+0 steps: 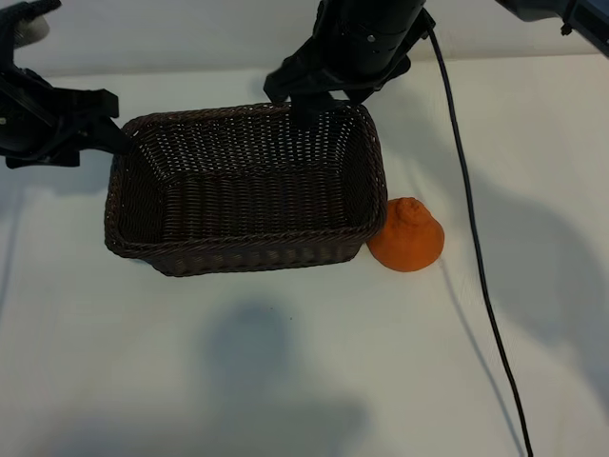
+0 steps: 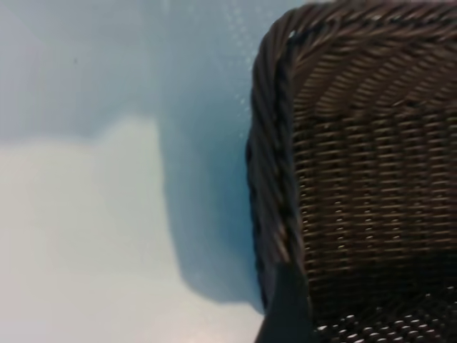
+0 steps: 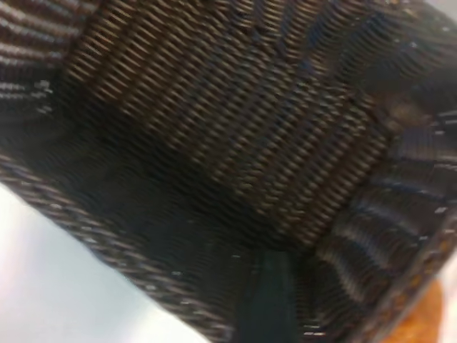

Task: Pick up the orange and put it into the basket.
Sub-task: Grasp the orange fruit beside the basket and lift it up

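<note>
Basket [image 1: 143, 186] sits mid-table, slightly left of centre, long side running left-right, nothing visible inside it. Orange [image 1: 407, 235] sits on the table [image 1: 285, 381] just outside the basket's near-right corner, touching or almost touching the wicker wall, knob up. Left hand [image 1: 112, 129] is at the basket's far-left corner, fingers apart, one dark fingertip over or against the braided rim there; left wrist view shows that corner rim [image 2: 275, 179] with a dark finger [image 2: 285, 307] right by the weave, bare table beside it. Right hand [image 1: 309, 100] is over the far rim toward the right end, fingers apart, holding nothing; right wrist view looks down into the basket interior [image 3: 235, 128] with one dark finger [image 3: 268, 300] near the inner wall and a sliver of orange [image 3: 421, 321] past the rim. A black cable [image 1: 476, 248] runs across the table right of the orange, well apart from it. Open table near side and right of the orange; left of the basket open too, with arm shadows.
</note>
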You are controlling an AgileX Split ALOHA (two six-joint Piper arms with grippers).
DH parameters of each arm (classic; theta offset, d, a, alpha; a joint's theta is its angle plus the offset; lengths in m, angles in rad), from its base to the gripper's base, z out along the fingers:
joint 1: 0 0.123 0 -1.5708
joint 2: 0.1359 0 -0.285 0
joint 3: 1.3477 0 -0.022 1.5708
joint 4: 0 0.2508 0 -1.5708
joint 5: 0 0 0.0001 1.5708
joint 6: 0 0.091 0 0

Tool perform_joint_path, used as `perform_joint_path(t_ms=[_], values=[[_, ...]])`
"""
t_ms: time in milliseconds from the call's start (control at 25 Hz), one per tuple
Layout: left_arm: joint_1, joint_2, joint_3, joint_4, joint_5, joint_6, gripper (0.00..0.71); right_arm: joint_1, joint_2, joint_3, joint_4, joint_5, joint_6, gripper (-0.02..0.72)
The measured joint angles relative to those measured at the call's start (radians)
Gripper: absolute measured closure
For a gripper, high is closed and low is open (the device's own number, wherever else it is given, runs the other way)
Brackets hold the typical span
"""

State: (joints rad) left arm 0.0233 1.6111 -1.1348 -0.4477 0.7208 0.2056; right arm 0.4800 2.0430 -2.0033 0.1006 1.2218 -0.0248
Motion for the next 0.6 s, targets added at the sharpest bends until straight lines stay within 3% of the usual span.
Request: perform_joint_path(t_ms=[200,320,440,600], values=[[0.0,-0.001,0.0,-0.022,0.0,0.001,0.116,-0.001,-0.019,0.0,-0.125,0.0,-0.012,0.117],[0.0,-0.001,0.0,-0.023,0.0,0.002,0.116,-0.011,-0.059,0.0,-0.154,0.0,-0.014,0.12],[0.0,-0.001,0.0,-0.023,-0.002,0.003,0.116,-0.038,-0.116,0.0,-0.13,0.001,-0.047,0.12],[0.0,-0.001,0.0,-0.023,-0.011,0.017,0.116,-0.082,-0.183,0.019,-0.052,0.0,-0.149,0.12]])
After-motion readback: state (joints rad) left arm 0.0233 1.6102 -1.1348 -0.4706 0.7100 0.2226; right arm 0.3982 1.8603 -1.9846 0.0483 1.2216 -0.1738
